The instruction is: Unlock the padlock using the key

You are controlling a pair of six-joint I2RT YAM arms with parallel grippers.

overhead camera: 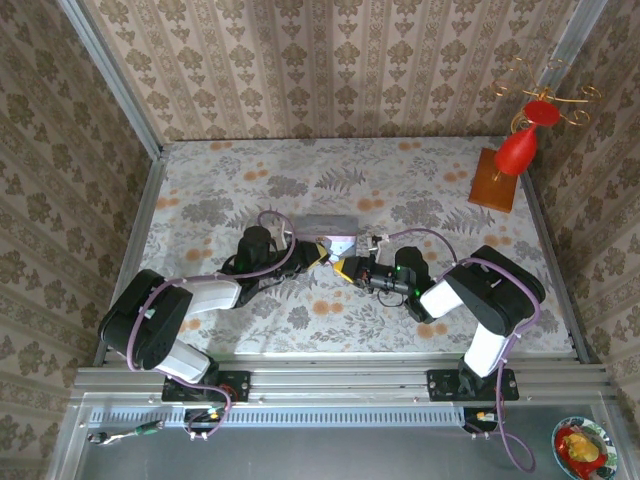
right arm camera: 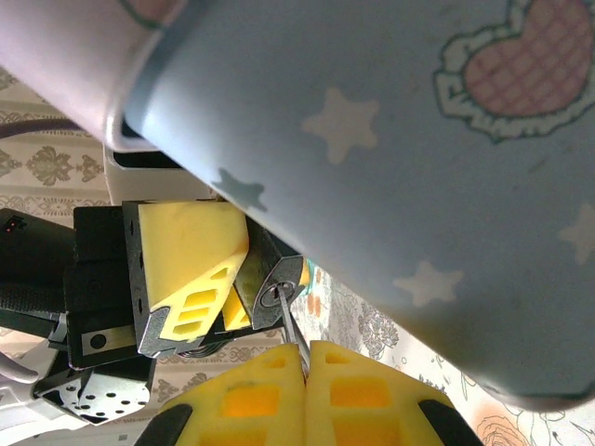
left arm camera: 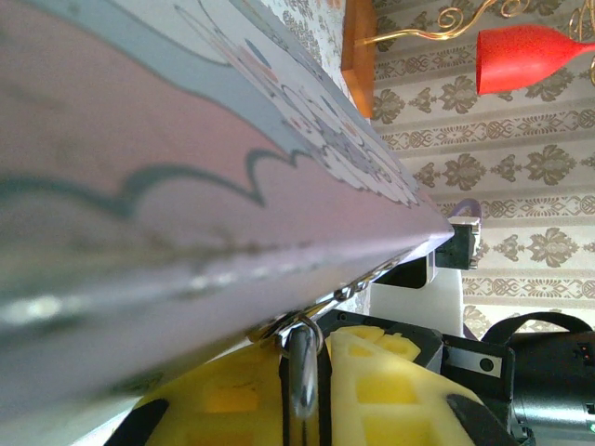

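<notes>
- Padlock (right arm camera: 271, 294) – mid-table, hanging at the near edge of the blue tin (right arm camera: 390, 186). Its keyhole end faces the right arm.
- Left gripper (left arm camera: 303, 401) – yellow fingers closed on the padlock body, bracing it. The silvery shackle (left arm camera: 302, 367) rises between them to the tin's clasp.
- Key (right arm camera: 294, 333) – a thin dark sliver running from the right fingers up to the keyhole. Its tip sits at or in the slot; depth cannot be told.
- Right gripper (right arm camera: 305, 364) – fingers pressed together, pinching the key's head.
- Done, as judged: lock steadied, key picked up, key brought to the keyhole – insertion begun or complete.
- Left to do, as judged: seat the key fully if needed, turn it, and free the shackle, which shows no sign of having sprung open.
</notes>
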